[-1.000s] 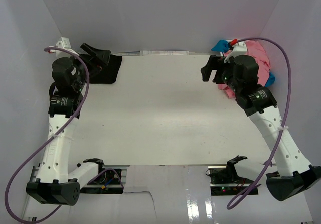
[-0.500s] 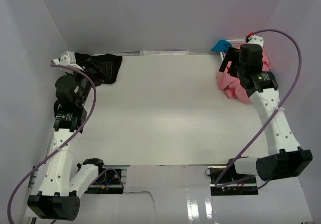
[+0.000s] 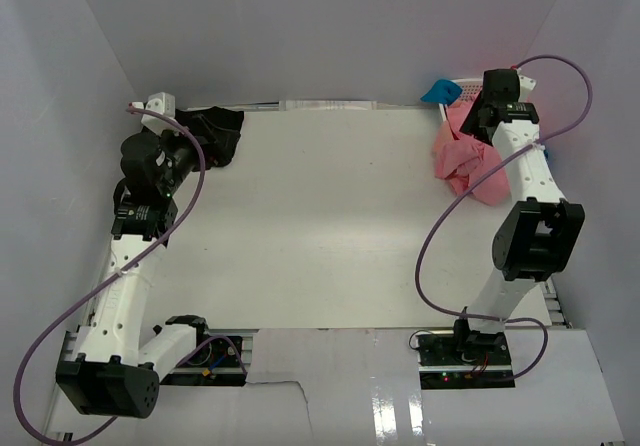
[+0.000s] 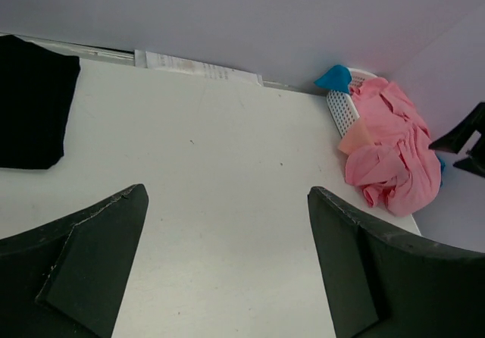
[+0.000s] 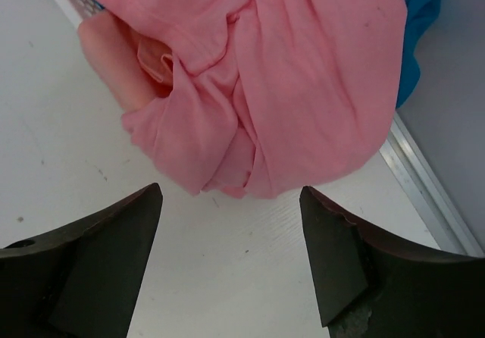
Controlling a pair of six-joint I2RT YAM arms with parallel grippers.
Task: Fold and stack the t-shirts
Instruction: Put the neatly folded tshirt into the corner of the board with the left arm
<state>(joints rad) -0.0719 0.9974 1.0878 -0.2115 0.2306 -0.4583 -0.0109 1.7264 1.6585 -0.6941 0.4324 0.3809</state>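
Two arms are up, one on each side. The left gripper [image 4: 226, 195] has its fingers spread wide with nothing between them, and it points across the bare white table [image 3: 320, 216]. Just beside it in the far left corner lies the one black shirt [image 3: 217, 134], flat on the table against the back wall.

On the right, the arm stretches to the far right corner. The right gripper [image 5: 229, 192] is also spread, with no cloth pinched. It hangs over the near edge of the pink pile [image 5: 265, 88], and I cannot tell whether the fingertips touch the fabric.

That pile is a single crumpled heap of salmon-pink cloth. Its folds run into each other, so I cannot count the shirts in it. It spills out of one white lattice basket [image 4: 343, 111] and onto the table.

Two patches of blue show. One is a bit [image 4: 333, 76] at the basket's far corner. The other is blue cloth [image 5: 420, 20] peeking out from under the pink on the wall side.

The black shirt and the pink pile sit well apart, in opposite far corners.
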